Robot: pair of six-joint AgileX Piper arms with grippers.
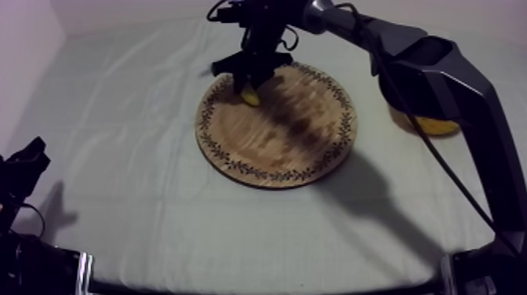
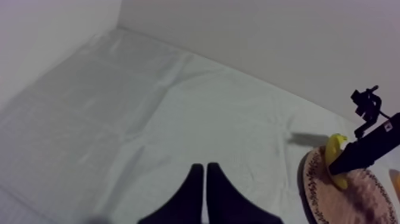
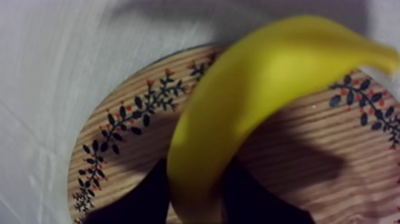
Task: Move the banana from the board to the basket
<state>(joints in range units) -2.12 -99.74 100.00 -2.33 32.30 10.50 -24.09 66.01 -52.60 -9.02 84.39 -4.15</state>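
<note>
With my right claw [image 1: 249, 85] closing round the banana [image 1: 251, 96] at the wooden board's [image 1: 298, 133] eleven o'clock rim, I should lift straight up before swinging to the yellow basket [image 1: 433, 125] at three o'clock.

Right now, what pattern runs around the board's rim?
Dark leafy sprigs with red dots on the board, clearest in right wrist view.

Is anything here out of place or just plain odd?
Only the banana: it stands up on edge near the wooden board's rim instead of lying flat, with the right tool closing on it. Nothing looks spilled or broken.
</note>
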